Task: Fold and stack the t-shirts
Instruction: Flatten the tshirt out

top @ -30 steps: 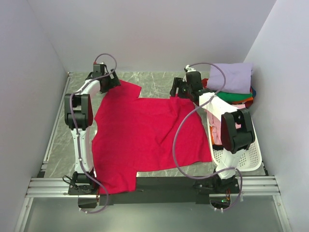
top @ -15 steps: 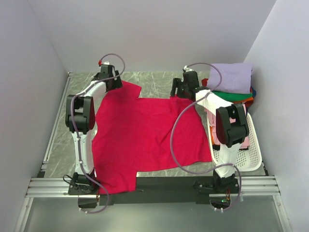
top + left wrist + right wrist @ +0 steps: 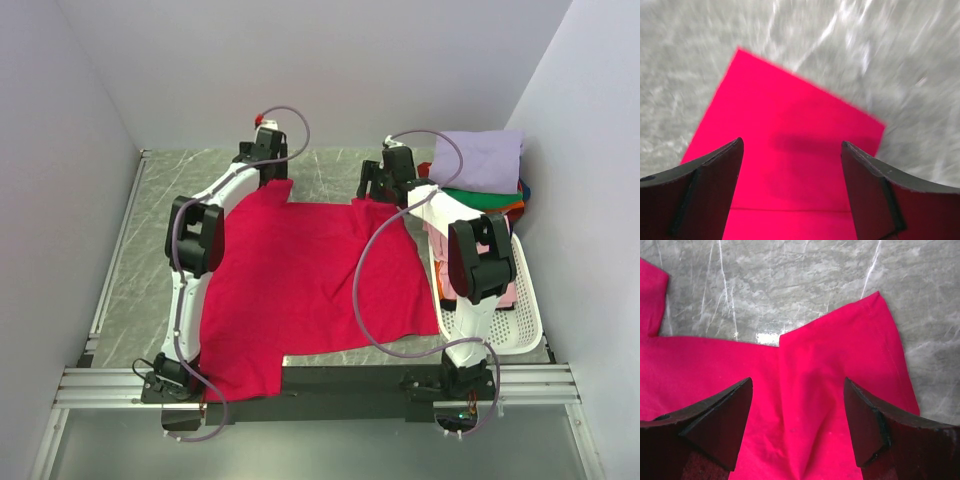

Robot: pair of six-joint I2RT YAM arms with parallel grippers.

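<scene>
- On the grey marbled table (image 3: 125, 270), seen from above, 1 large crimson t-shirt (image 3: 310, 280) lies spread flat between the 2 arms, its near-left part reaching the front rail.
- At the shirt's far-left corner sits the left gripper (image 3: 268, 168); the right gripper (image 3: 383, 192) sits at the far-right sleeve.
- Along the right side stands a white perforated basket (image 3: 528, 320), with a folded stack at its far end (a lavender t-shirt (image 3: 480, 158) on top, a green t-shirt (image 3: 478, 198) under it).
- From the left wrist, blurred, both dark fingers (image 3: 705, 195) stand wide apart above a crimson corner lying on the marble.
- From the right wrist, the fingers (image 3: 715, 425) are likewise spread, low over the sleeve, which lies flat with a crease running toward the camera.
</scene>
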